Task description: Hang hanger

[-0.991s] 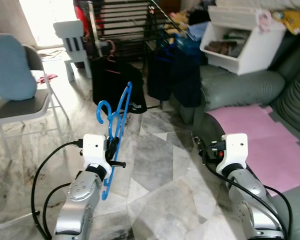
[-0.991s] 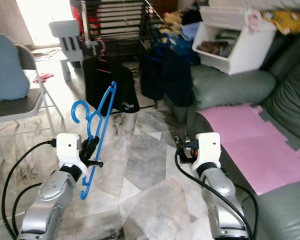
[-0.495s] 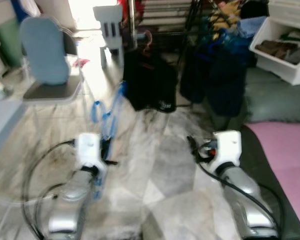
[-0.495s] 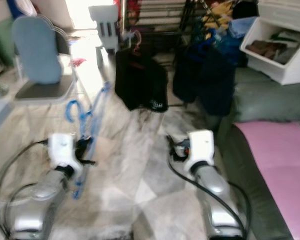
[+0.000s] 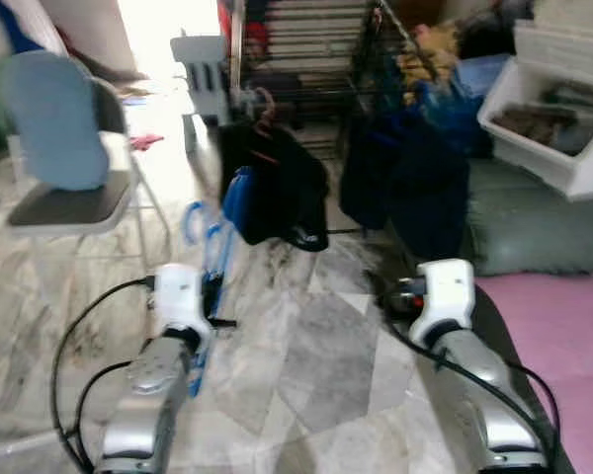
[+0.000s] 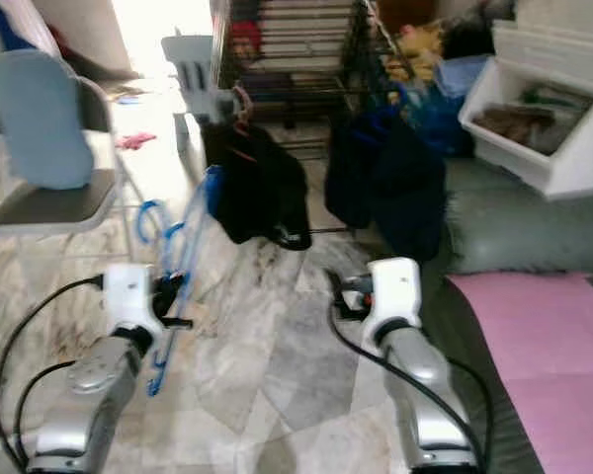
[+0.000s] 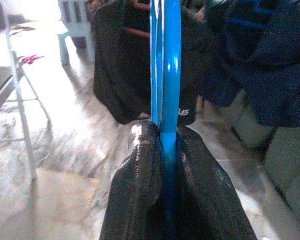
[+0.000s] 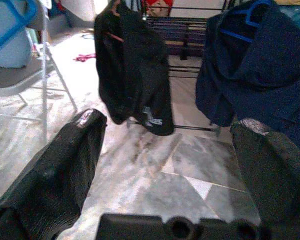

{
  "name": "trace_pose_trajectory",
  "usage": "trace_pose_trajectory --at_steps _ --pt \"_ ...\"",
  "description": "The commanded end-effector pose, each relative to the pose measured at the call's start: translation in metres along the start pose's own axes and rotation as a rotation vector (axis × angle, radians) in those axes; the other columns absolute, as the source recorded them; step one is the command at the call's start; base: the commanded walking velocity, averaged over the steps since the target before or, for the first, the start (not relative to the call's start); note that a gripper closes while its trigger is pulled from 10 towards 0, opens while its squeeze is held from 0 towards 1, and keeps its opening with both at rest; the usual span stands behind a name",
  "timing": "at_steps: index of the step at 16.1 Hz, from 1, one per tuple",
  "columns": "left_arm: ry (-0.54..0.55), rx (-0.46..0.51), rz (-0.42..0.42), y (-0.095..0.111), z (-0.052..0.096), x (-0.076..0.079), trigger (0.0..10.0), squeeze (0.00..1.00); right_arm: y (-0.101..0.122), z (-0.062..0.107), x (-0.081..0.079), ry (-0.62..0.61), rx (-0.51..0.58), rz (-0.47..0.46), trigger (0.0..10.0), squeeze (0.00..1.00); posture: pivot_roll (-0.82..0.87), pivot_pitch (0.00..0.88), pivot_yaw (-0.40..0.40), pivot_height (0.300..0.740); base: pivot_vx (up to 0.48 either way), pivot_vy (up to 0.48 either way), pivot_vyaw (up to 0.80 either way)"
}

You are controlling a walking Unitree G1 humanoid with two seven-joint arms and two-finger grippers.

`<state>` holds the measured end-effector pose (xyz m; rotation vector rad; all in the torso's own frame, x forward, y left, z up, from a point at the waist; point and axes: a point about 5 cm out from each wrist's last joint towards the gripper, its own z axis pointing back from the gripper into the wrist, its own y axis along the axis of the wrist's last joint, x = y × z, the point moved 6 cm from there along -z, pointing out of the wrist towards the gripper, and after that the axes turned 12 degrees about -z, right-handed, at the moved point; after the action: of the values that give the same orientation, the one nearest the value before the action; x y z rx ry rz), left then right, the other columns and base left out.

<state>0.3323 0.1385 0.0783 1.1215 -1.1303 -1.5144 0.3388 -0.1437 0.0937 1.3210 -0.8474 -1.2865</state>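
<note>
A blue plastic hanger stands upright in my left gripper, whose two black fingers are shut on its lower bar. Its hook points to the left, over the marble floor. Ahead stands a black metal drying rack. A black garment on a pink hanger and a dark blue garment hang from the rack. My right gripper is held out over the floor with its fingers wide apart and nothing between them. The right arm's white wrist sits at the right.
A grey folding chair with a blue cushion stands at the left, and a small white chair behind it. A grey-green sofa with a white bin lies to the right, a pink mat on it.
The camera has moved closer to the drying rack and the view has shifted. The left gripper still grips the blue hanger, and the right gripper stays open.
</note>
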Motion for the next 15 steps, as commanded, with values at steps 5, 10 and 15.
trace_pose_trajectory --at_steps 5,10,15 --pt "0.004 -0.03 -0.01 -0.0013 -0.0052 0.0055 10.0 0.0 -0.0011 0.0012 0.0107 -0.033 -0.013 0.013 10.0 0.0 -0.08 0.0 -0.001 0.74 0.0 0.0 0.0" --pt "-0.005 -0.04 -0.006 -0.0018 -0.0066 0.0076 10.0 0.0 -0.0023 0.0009 0.0109 -0.035 -0.018 0.015 10.0 0.0 -0.08 0.0 0.0 0.74 0.0 0.0 0.0" --pt "0.0 -0.047 -0.012 -0.0029 -0.0072 0.0078 10.0 0.0 -0.005 0.0004 0.0116 -0.04 -0.027 0.021 10.0 0.0 -0.08 0.0 -0.001 0.74 0.0 0.0 0.0"
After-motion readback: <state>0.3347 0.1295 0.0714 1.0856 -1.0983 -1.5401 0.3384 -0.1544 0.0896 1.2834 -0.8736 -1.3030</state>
